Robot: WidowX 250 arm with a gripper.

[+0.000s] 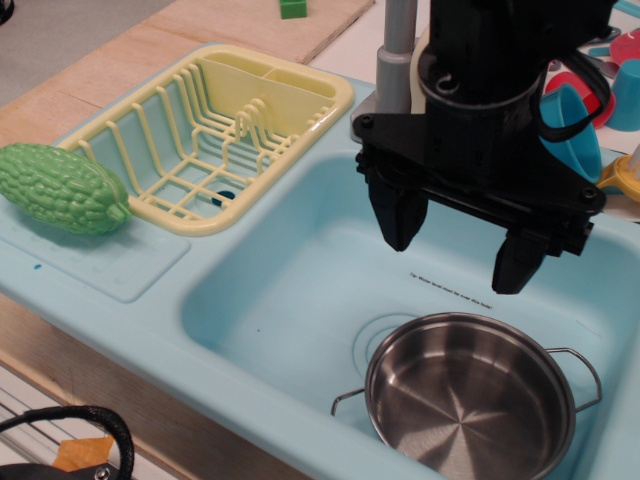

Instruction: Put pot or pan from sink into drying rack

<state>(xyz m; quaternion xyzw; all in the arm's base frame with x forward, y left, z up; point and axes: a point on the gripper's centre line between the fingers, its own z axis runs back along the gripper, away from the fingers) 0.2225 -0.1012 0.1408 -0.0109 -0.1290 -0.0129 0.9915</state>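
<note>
You have one shiny stainless-steel round pot with two thin wire loop handles, one on its left and one on its right. It sits upright and empty in the near right part of the one large light-blue plastic sink basin, partly covering the concentric rings moulded into the basin floor.

One pale yellow plastic drying rack with slatted ribs and upright dividers stands on the counter at the far left of the basin, with a small solid-walled compartment at its far end. Nothing rests in the rack. One bumpy green toy vegetable lies just beside the rack's left end, on the light-blue draining board.

A single line of small dark print runs along the sink's far wall, above the pot; it is too small for you to read.

Your one black robot gripper hangs over the basin, pointing straight down, above the pot and slightly behind it, clear of its rim. Its two black fingers are spread wide apart and hold nothing.

Behind the arm at the right you can see a cluster of blue and red plastic toy dishes, and one small green block lies on the wooden tabletop at the far edge.
</note>
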